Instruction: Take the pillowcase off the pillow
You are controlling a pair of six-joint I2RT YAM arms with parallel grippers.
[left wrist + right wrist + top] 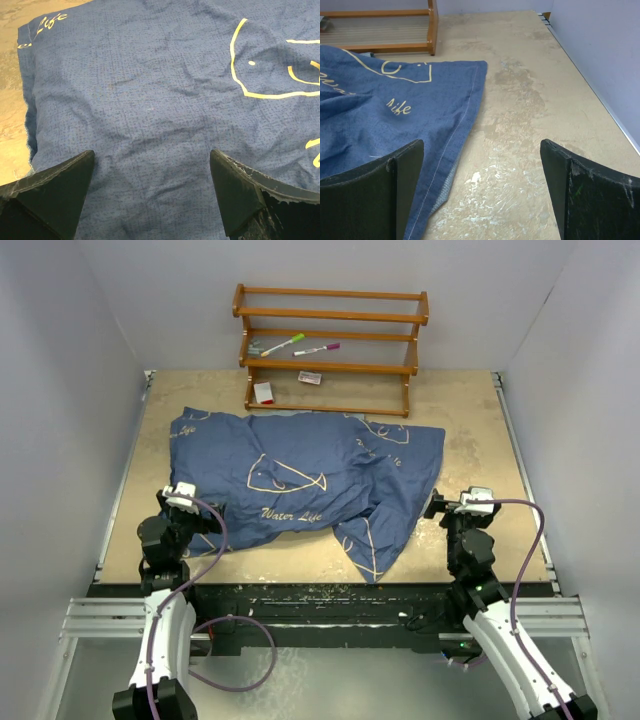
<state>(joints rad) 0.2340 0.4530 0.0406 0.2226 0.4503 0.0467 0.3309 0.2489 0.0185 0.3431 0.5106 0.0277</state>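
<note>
The navy-blue pillowcase with cream fish outlines and "Water Life" script lies spread and rumpled across the table's middle, bulging on the left. The pillow is hidden inside it. My left gripper is open at the case's near left edge; its wrist view shows the cloth filling the space between the spread fingers. My right gripper is open and empty just right of the case's right flap, whose hemmed edge lies by the left finger.
A wooden shelf rack stands at the back, holding markers and small cards. Grey walls close in the left, right and back. Bare tan tabletop lies right of the pillowcase.
</note>
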